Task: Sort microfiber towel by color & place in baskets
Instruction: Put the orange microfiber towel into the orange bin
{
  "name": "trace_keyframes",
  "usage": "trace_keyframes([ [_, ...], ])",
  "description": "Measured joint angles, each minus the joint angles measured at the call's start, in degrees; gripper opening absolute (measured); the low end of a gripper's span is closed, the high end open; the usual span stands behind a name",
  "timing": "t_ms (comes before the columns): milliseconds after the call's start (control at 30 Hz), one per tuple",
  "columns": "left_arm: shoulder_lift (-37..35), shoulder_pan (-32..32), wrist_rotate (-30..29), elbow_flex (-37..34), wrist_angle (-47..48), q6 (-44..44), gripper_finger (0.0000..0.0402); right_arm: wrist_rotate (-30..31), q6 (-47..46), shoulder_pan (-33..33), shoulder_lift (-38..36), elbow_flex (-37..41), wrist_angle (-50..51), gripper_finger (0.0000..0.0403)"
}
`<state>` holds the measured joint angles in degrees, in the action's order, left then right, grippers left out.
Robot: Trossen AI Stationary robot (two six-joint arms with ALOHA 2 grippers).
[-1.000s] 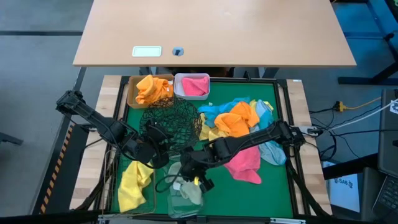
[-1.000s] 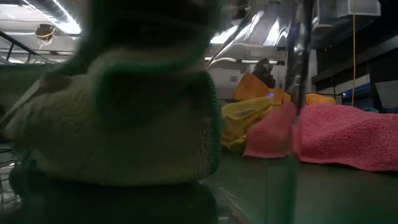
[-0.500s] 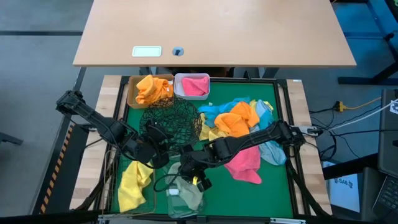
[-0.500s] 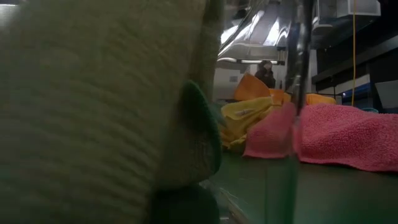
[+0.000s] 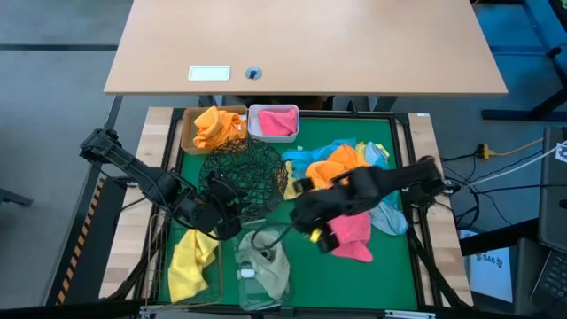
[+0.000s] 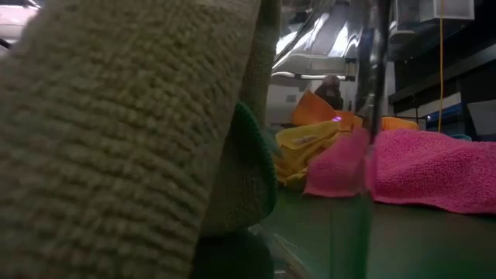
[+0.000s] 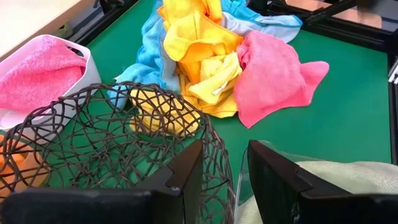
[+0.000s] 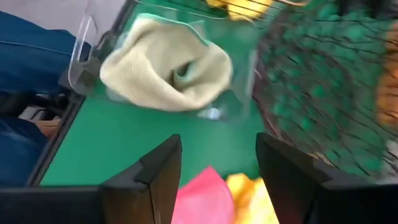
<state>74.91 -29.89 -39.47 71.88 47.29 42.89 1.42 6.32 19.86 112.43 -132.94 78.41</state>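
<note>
A pale olive-green towel [image 5: 264, 268] lies bunched in the clear plastic tub [image 8: 84, 59] at the table's near edge; it fills the left half of the low view [image 6: 116, 139]. My right gripper [image 5: 315, 232] is open and empty, above the left edge of a pink towel [image 5: 353, 232]; in its wrist view [image 8: 217, 180] the fingers stand apart. My left gripper [image 7: 224, 180] is open and empty at the near rim of the black wire-mesh bowl [image 5: 248, 173]. The mixed pile [image 5: 341, 168] of orange, yellow, blue and pink towels lies at the right.
An orange towel fills the tan box [image 5: 215, 128] and a pink one the white tub [image 5: 275, 122] at the far edge. A yellow towel [image 5: 190, 257] lies in the rectangular wire basket at near left. Bare green mat [image 5: 354, 279] shows at near right.
My right gripper has moved from over the clear tub toward the table's right edge, to the pink towel. The olive-green towel has dropped and settled in the clear tub, where it now lies free of the gripper.
</note>
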Motion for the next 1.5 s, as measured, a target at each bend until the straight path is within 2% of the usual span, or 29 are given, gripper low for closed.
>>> trace_keyframes([
  [333, 0.0, 0.0, -0.06, 0.0, -0.18, 0.02, 0.0119, 9.54, -3.02, 0.0, -8.32, 1.07, 11.61, 0.0205],
  [433, 0.0, 0.0, -0.06, 0.0, -0.2, 0.0, 0.0119, 10.64, -3.45, 0.0, -12.51, 6.62, 11.04, 0.0205],
  [533, 0.0, 0.0, -0.06, 0.0, -0.28, 0.02, 0.0119, 13.61, -5.01, -0.02, -18.13, 15.78, 10.09, 0.0205],
  [700, 0.0, 0.0, -0.09, 0.0, -0.36, 0.02, 0.0119, 20.84, -5.9, -1.43, -30.55, 37.08, -2.61, 0.0205],
  [867, 0.0, 0.0, -0.31, 0.0, -0.44, 0.02, 0.0119, 21.1, -6.05, -8.57, -42.0, 56.63, -15.55, 0.0205],
  [1000, 0.0, 0.0, -0.56, 0.0, -0.48, 0.02, 0.0119, 21.01, -6.09, -15.84, -47.59, 69.75, -26.52, 0.0205],
  [1133, 0.0, 0.02, -0.56, 0.0, -0.52, 0.02, 0.0119, 19.1, -5.99, -21.84, -48.62, 79.8, -36.89, 0.0205],
  [1300, 0.0, 0.02, -0.56, 0.0, -0.5, 0.04, 0.0119, 13.39, -2.65, -25.94, -46.44, 88.1, -47.19, 0.0205],
  [1500, 0.0, 0.02, -0.54, 0.0, -0.48, 0.03, 0.0119, 16.99, -1.52, -27.08, -43.12, 90.29, -49.99, 0.0205],
])
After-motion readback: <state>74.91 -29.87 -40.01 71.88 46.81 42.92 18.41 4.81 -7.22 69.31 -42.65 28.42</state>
